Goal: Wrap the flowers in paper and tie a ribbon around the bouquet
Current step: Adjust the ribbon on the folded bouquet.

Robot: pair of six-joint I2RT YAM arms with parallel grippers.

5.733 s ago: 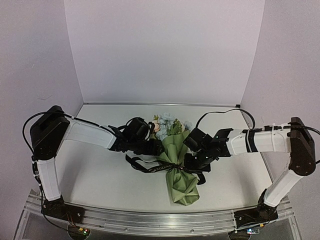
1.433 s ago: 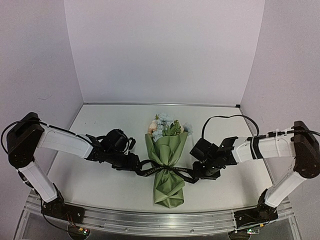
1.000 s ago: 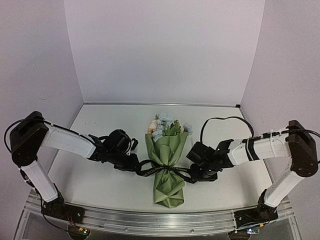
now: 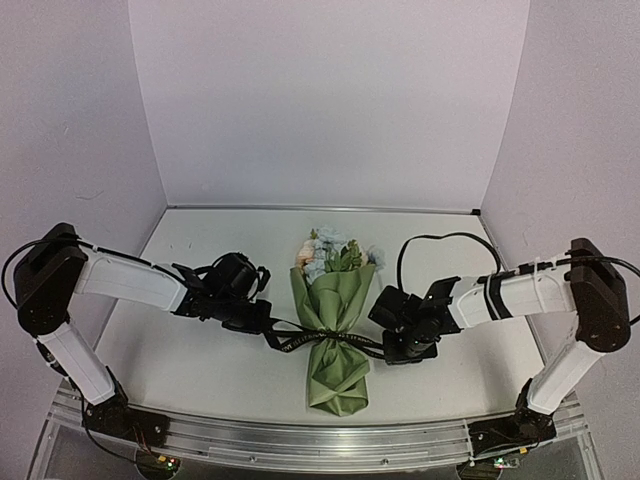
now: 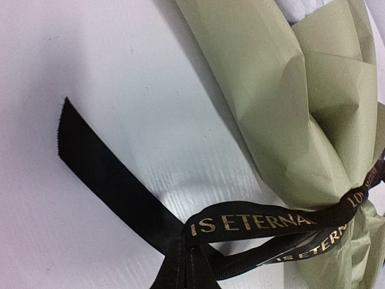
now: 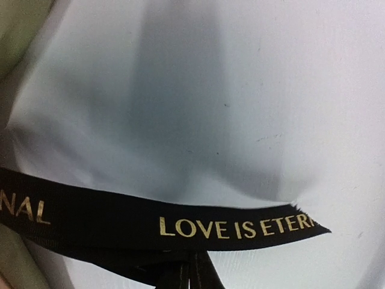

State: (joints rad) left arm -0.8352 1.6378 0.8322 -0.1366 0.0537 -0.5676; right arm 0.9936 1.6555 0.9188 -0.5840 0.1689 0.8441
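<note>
Where one bouquet [image 4: 338,300] lies, one ribbon [image 5: 252,220]

A white table [image 4: 200,370] sits between pale lilac walls [image 4: 320,100], a metal rail [image 4: 300,440] along its near edge.

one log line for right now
left pincer: shut on ribbon | right pincer: shut on ribbon | bouquet: lying on table

olive-green paper [image 4: 336,300], black ribbon [image 5: 252,221] with gold lettering, peach and pale blue flowers [image 4: 326,250]
</note>
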